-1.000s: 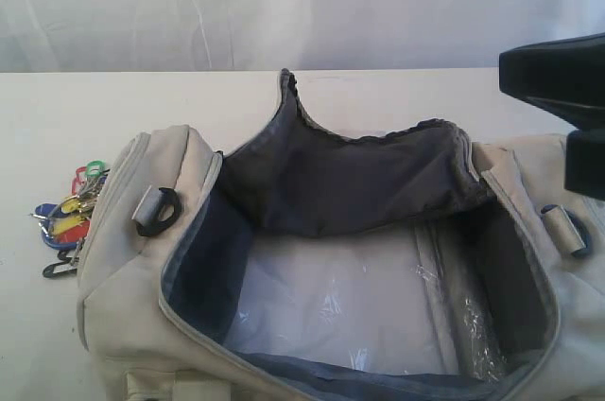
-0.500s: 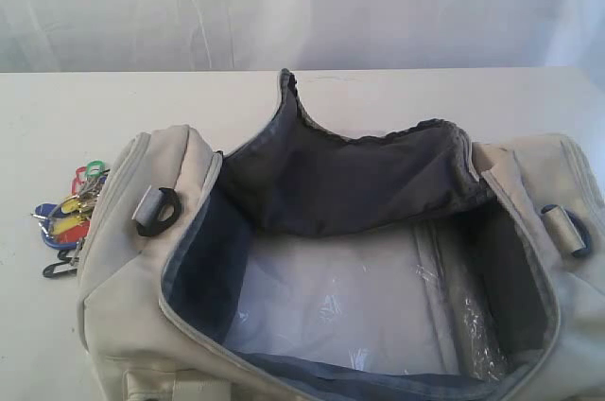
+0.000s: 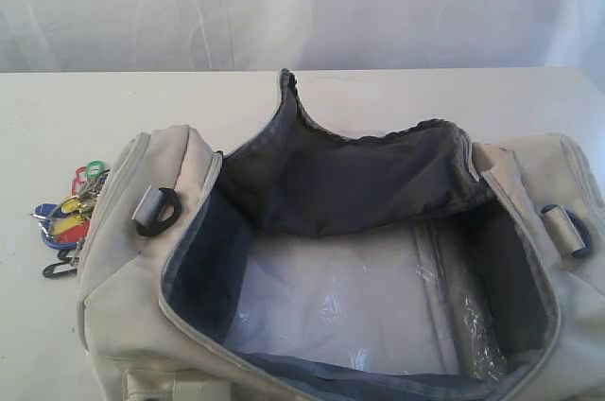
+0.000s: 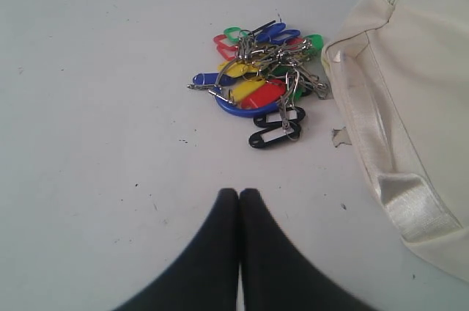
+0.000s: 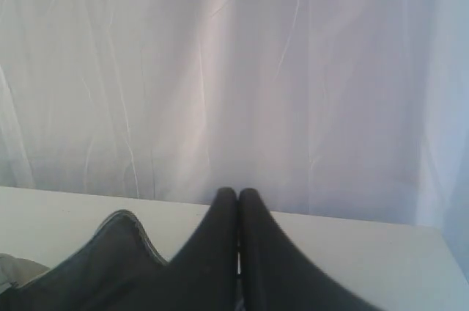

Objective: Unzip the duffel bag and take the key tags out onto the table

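Observation:
The cream duffel bag (image 3: 142, 269) lies unzipped on the white table (image 3: 57, 117), its dark lining flap (image 3: 350, 183) folded up and its inside showing only clear plastic. The bunch of coloured key tags (image 3: 68, 221) rests on the table beside the bag's left end. In the left wrist view the key tags (image 4: 260, 80) lie a short way beyond my left gripper (image 4: 239, 195), which is nearly shut, with the bag's end (image 4: 396, 91) beside them. My right gripper (image 5: 237, 194) is shut and empty, raised near the bag's lining flap (image 5: 110, 252). Neither gripper shows in the exterior view.
A white curtain (image 3: 302, 4) hangs behind the table's far edge. Black strap rings (image 3: 156, 212) sit at the bag's ends. A small scrap (image 4: 341, 135) lies on the table by the bag.
The right arm, seen at the right edge of the exterior view a second ago, has withdrawn out of that view. The bag and key tags have not moved.

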Tool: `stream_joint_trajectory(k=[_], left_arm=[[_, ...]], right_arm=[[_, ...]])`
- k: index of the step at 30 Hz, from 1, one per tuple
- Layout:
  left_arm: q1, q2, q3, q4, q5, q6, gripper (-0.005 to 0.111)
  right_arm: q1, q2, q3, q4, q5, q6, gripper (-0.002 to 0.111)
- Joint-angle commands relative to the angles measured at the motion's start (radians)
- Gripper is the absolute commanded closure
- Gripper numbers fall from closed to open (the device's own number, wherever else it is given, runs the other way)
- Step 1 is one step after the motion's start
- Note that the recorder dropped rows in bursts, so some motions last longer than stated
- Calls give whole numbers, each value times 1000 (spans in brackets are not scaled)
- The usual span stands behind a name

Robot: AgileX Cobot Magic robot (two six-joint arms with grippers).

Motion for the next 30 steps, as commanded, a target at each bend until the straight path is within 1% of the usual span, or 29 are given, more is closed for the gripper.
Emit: stream_joint_trajectory(k=[1,17,20,24,26,28,30], left_arm=[[4,-5,5,-4,5,0,107],[4,-5,5,-4,5,0,107],[4,-5,5,-4,5,0,107],[4,-5,5,-4,3,0,107],[4,-5,5,-4,3,0,107],[4,-5,5,-4,3,0,107],[4,-5,5,-4,3,0,107]], right_arm=[[-5,-34,104,-9,-72,3,108],[-7,-250,664,-9,-86,3,108],[-29,-279,759,-9,-137,10,108],[-85,-334,780,-14,-199,12,108],[-120,-344,780,-32,-201,12,108],[-150,-344,780,-83,-201,12,108],[-172,-344,780,-183,-201,12,108]])
